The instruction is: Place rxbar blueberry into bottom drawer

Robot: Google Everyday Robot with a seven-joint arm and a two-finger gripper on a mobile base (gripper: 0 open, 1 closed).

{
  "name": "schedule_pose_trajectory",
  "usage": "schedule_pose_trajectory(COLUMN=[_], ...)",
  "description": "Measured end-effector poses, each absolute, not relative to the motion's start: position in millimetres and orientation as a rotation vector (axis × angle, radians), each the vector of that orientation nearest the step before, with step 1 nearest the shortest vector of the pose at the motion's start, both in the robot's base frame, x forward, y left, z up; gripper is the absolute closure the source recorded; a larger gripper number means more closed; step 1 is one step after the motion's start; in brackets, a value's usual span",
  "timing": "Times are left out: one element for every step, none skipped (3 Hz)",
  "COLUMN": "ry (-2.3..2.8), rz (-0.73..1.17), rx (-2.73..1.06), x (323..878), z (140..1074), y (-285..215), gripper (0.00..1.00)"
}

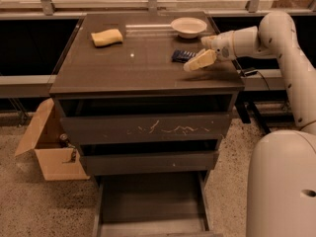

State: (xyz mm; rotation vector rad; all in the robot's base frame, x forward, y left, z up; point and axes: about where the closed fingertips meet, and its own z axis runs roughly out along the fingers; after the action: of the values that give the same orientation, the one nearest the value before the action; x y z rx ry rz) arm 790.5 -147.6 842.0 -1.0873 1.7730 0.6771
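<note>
The rxbar blueberry (183, 56), a small dark navy bar, lies flat on the cabinet top (143, 65) toward its right side. My gripper (199, 61) reaches in from the right and hangs just above and to the right of the bar, its pale fingertips right at the bar's near right end. The bottom drawer (150, 201) is pulled out at the foot of the cabinet, showing a plain dark floor with nothing in it.
A yellow sponge (106, 37) lies at the top's back left and a white bowl (188, 27) at the back right. The scratched-front drawer (145, 129) and the middle drawer (148, 162) are closed. An open cardboard box (49, 149) stands on the floor at left.
</note>
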Motion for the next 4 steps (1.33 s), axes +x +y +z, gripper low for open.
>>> schedule_pose_trajectory(ry=[1.801,1.821,1.821,1.821], rz=[0.703,0.724,0.723,0.723], rx=[-1.06,-1.039,-1.039,-1.039], x=[798,801,801,801], z=[827,815,816,820], y=[-146,-146,-146,-146], gripper=[0.19,0.42,0.73,0.96])
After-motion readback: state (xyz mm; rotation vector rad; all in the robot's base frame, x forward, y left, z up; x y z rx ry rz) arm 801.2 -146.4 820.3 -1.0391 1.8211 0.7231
